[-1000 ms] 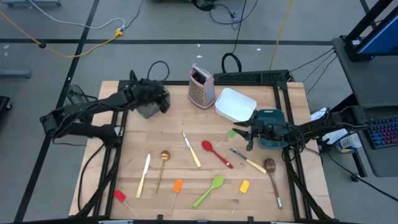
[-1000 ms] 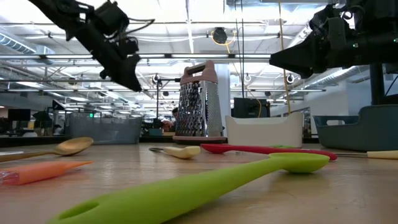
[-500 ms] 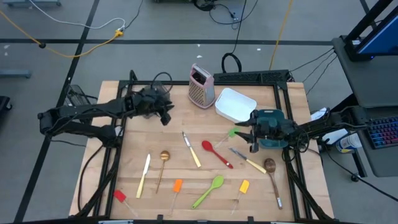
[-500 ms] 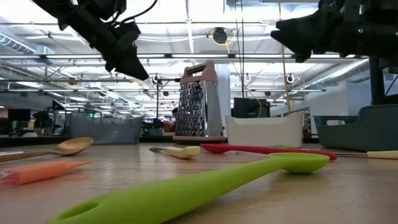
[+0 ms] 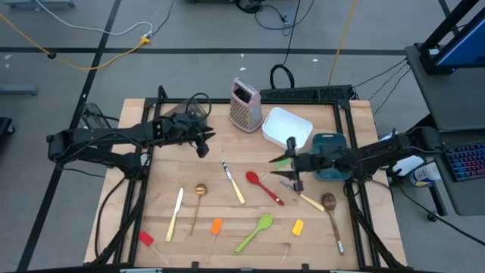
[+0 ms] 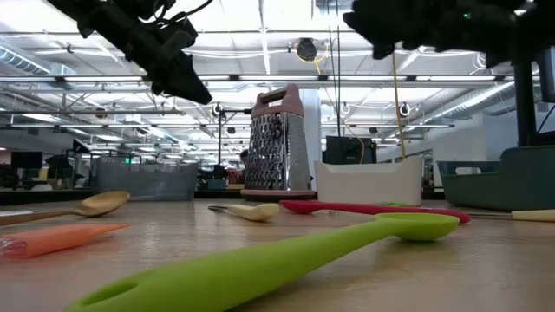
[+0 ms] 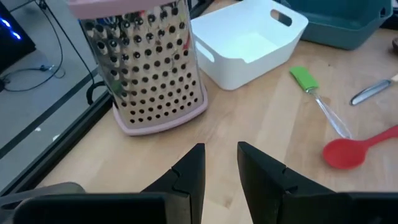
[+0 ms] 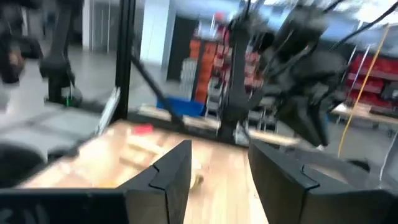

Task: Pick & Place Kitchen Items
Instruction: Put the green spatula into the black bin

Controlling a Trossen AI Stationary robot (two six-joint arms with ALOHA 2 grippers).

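along the near edge of the pale wooden surface (image 5: 318,227) lie a red mini spatula (image 5: 145,240), an orange mini spatula (image 5: 216,226), a lime green silicone spoon (image 5: 255,232) and a yellow mini spatula (image 5: 297,227). just beyond them rest a cream-handled knife (image 5: 176,212), a gold metal spoon (image 5: 198,201), a wooden spoon (image 5: 331,212), a second cream-handled knife (image 5: 233,181) and a red silicone spoon (image 5: 263,186). the right claw (image 5: 290,162) hovers over the right middle, fingers (image 8: 171,171) apart and holding nothing. the left claw (image 5: 203,141) hangs above the far left, fingers (image 7: 193,168) slightly parted and empty. farthest stand a white rectangular tub (image 5: 287,127), a teal bin (image 5: 330,142) and a metal box grater with pink trim (image 5: 245,104).
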